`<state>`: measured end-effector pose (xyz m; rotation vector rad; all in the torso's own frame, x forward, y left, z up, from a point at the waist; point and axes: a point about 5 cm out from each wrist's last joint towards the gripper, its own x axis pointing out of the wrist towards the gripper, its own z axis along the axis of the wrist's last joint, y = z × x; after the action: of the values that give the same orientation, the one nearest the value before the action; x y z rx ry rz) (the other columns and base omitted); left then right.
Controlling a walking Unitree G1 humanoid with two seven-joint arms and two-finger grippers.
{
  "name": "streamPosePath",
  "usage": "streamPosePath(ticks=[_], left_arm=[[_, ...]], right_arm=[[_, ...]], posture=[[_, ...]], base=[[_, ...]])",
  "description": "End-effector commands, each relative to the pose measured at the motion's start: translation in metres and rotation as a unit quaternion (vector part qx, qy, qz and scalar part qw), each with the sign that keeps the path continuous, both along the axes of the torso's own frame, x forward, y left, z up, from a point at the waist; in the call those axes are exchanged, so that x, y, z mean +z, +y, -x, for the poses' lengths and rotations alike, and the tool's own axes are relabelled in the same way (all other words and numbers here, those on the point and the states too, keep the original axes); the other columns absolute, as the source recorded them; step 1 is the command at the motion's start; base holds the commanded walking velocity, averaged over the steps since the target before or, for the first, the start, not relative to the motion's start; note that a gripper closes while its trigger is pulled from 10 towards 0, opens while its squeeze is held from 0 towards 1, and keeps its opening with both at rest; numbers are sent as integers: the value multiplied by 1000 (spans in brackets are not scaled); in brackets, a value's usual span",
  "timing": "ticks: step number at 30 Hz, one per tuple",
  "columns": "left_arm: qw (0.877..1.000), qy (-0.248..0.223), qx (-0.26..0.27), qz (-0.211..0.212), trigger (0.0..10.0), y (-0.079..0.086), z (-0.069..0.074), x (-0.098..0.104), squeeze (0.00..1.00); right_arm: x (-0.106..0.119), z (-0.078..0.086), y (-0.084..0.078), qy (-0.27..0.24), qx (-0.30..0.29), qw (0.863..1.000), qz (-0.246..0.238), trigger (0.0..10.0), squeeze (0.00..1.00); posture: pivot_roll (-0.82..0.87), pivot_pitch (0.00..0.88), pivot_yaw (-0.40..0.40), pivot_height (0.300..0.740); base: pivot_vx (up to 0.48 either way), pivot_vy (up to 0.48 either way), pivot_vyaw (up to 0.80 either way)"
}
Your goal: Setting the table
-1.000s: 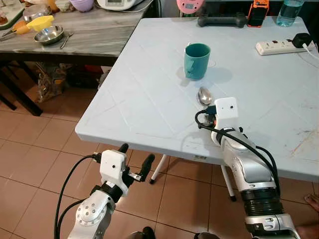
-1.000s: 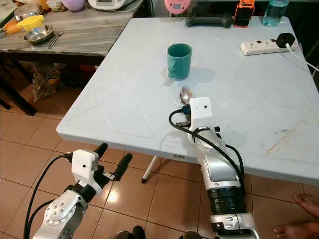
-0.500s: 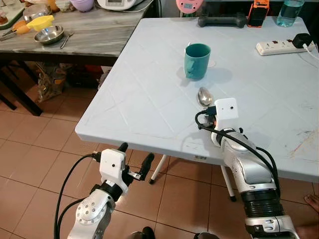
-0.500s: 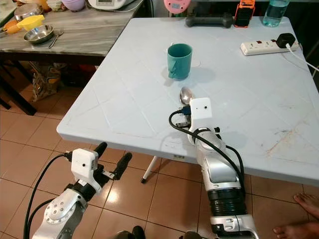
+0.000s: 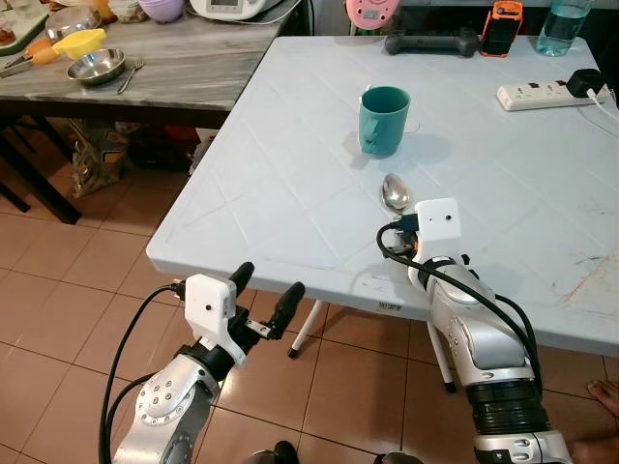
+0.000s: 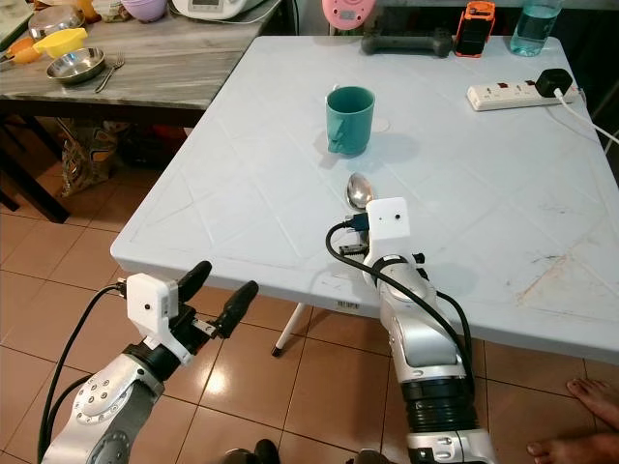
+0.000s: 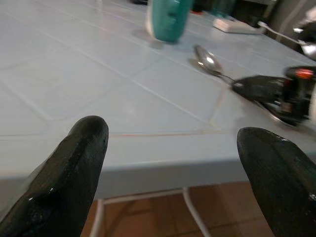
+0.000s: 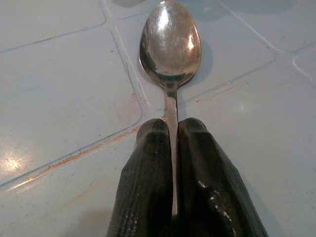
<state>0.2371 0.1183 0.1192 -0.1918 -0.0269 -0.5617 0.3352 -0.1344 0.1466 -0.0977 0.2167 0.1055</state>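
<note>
Spoon [image 8: 170,47] of bright steel lies flat on the pale blue-white table [image 5: 290,174], its long axis running from the robot's near edge away toward the far side. The bowl points away from the robot, toward the teal mug [image 5: 383,119], and faces up; the handle points back into the right gripper [image 8: 173,133]. That gripper rests low on the table near its front edge, and its two black fingers [image 8: 148,168] are pressed narrowly together on the handle, which shows as a thin strip between them. The mug stands upright beyond the spoon, well apart from it, with its handle turned toward the robot's left.

The left gripper [image 5: 263,292] hangs slightly above and just in front of the table's near edge, over the brown tiled floor [image 5: 58,290], its fingers [image 7: 74,168] spread wide with nothing between them.

Along the far edge of the table sit a white power strip [image 5: 537,93] with a black plug, a clear water bottle [image 5: 561,24], an orange and black device [image 5: 501,29] and a dark dumbbell [image 5: 431,42]. A small label is stuck under the table's front rim; its writing is too small to read. To the robot's left, a grey wood-grain table [image 5: 184,68] carries a steel bowl [image 5: 95,67] and a yellow object [image 5: 77,42].
</note>
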Motion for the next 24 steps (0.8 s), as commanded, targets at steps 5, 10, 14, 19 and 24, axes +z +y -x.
streamPosePath(ticks=[5, 10, 14, 19, 24], left_arm=[[999, 15, -28, 5, 10000, 0, 5, -1, 0], [1000, 18, 5, -5, 10000, 7, 2, -4, 0], [998, 18, 61, -16, 10000, 19, -6, -6, 0], [987, 25, 158, -28, 10000, 39, -17, -9, 0], [975, 21, 216, -47, 10000, 50, -21, -9, 0]], right_arm=[[-26, 10, 4, 47, 9, 999, -10, 0, 0], [-16, 10, 8, 5, 20, 1000, -23, 0, 0], [-3, 11, 14, -42, 36, 998, -22, 0, 0], [18, 13, 22, -112, 57, 991, -44, 0, 0], [35, 14, 22, -169, 61, 983, -41, 10000, 0]], posture=[[-156, 165, 124, 740], [-156, 163, 128, 740], [-156, 164, 130, 740], [-154, 165, 130, 740], [-146, 156, 127, 740]], base=[[0, 0, 0], [0, 0, 0], [0, 0, 0], [0, 0, 0], [0, 0, 0]])
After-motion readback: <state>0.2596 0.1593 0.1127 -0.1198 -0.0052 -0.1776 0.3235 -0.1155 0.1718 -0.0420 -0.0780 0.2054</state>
